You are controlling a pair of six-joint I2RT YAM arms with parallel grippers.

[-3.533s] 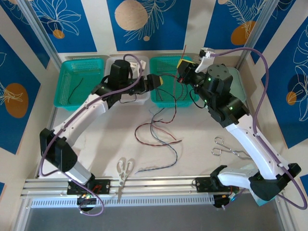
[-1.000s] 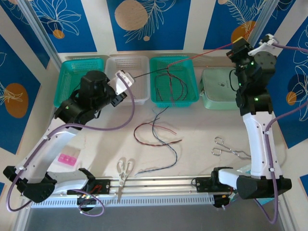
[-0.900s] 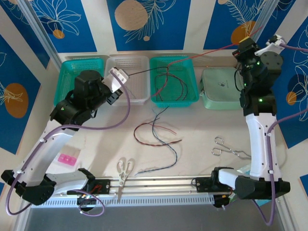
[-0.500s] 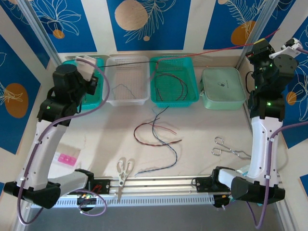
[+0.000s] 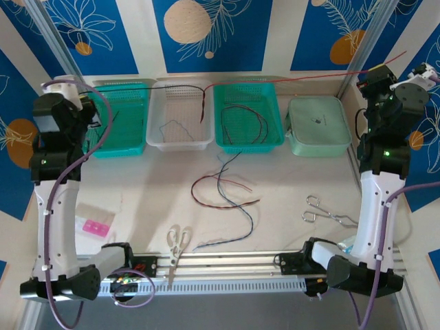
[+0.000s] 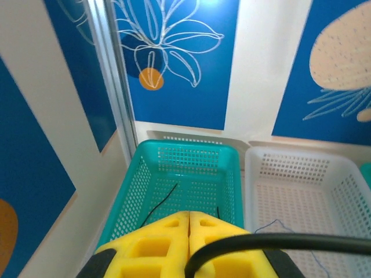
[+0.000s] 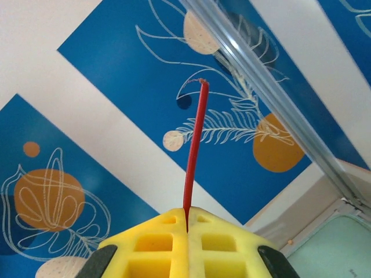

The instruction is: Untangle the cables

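Observation:
My left gripper [image 6: 189,213] is shut on a black cable [image 6: 278,242] that bends off to the right across its yellow finger. From above, this black cable [image 5: 151,86] runs taut from the left gripper [image 5: 88,103] over the baskets. It meets a red cable [image 5: 289,77] above the white basket, where a short end hangs down. The right gripper [image 7: 186,208] is shut on the red cable [image 7: 193,150], whose tip sticks up past the fingers. More cables lie in the middle teal basket [image 5: 267,144], and a loose tangle [image 5: 220,189] lies on the table.
A thin black wire lies in the left teal basket [image 6: 231,156] and a blue-grey wire [image 5: 175,127] in the white basket [image 5: 180,143]. A pale green box [image 5: 316,127] sits far right. Scissors [image 5: 177,244], metal forceps [image 5: 330,214] and a pink item [image 5: 96,227] lie nearer the front.
Both arms have swung apart, the left one far left and the right one further right. The black and red cables are now drawn out in a line above the baskets.

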